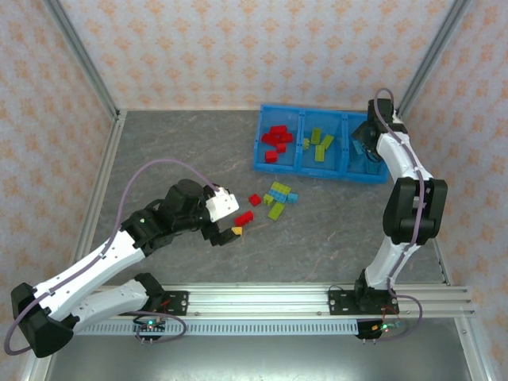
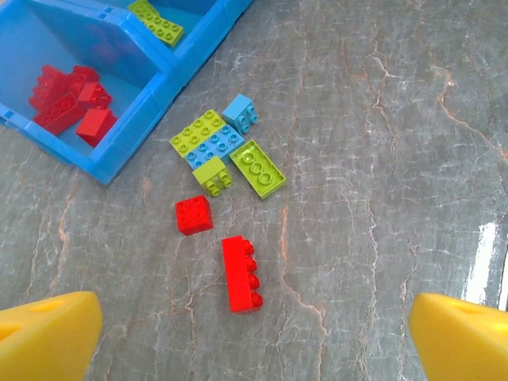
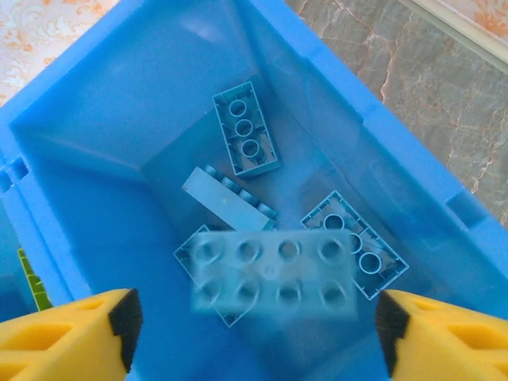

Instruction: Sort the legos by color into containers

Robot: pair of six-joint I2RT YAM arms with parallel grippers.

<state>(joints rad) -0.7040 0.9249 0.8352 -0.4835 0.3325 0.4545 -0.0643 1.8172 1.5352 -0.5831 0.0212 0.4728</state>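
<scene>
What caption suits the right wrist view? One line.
Open right gripper above a blurred light blue brick over the blue bin.

blurred light blue brick [image 3: 274,270], bin [image 3: 87,151] edge-cropped

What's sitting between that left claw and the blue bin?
Loose red, green and light blue legos lie there on the table, clearest in the left wrist view.

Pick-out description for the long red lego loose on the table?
Start at the blue bin on the far side; a loose cluster of legos lies in front of it. The long red lego is the piece nearest the left gripper. Unlike the square red lego beside it, it lies on its side, studs pointing sideways.
</scene>
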